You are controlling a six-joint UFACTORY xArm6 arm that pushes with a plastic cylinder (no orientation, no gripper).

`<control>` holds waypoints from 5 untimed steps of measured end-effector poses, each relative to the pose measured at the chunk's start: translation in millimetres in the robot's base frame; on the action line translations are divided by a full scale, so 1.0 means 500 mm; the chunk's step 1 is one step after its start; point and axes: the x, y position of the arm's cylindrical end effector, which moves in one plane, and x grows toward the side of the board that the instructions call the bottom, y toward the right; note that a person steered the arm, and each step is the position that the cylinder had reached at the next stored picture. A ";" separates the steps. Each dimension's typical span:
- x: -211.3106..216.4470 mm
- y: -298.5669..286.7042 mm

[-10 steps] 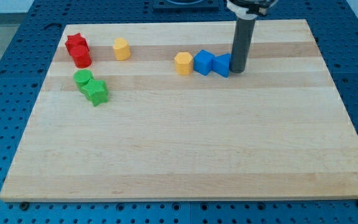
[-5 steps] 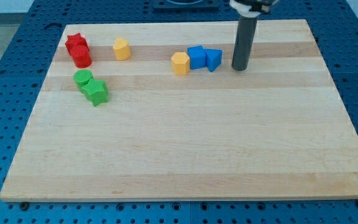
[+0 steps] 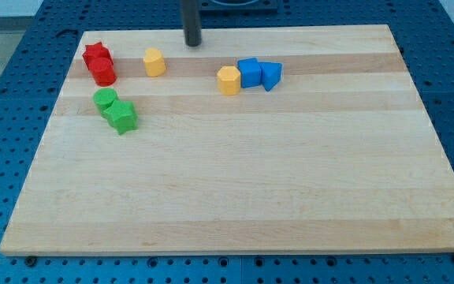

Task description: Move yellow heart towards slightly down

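No claw here: my tip [image 3: 192, 43] touches nothing, at 1 o'clock from the yellow heart-shaped block [image 3: 154, 61] on the wooden board [image 3: 235, 181]

I count eight small coloured blocks on the pale wooden board [image 3: 235, 173]. Two are red: a red star block [image 3: 94, 54] and a red cylinder block [image 3: 105, 72]. Two are green: a green cylinder block [image 3: 105, 99] and a green star block [image 3: 122, 117]. Two are yellow: a yellow heart block [image 3: 154, 61] and a yellow hexagon block [image 3: 228, 80]. Two are blue: a blue cube block [image 3: 249, 72] and a blue triangular block [image 3: 270, 76]. One dark rod, with my tip [image 3: 192, 44].
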 end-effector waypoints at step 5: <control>0.148 -0.105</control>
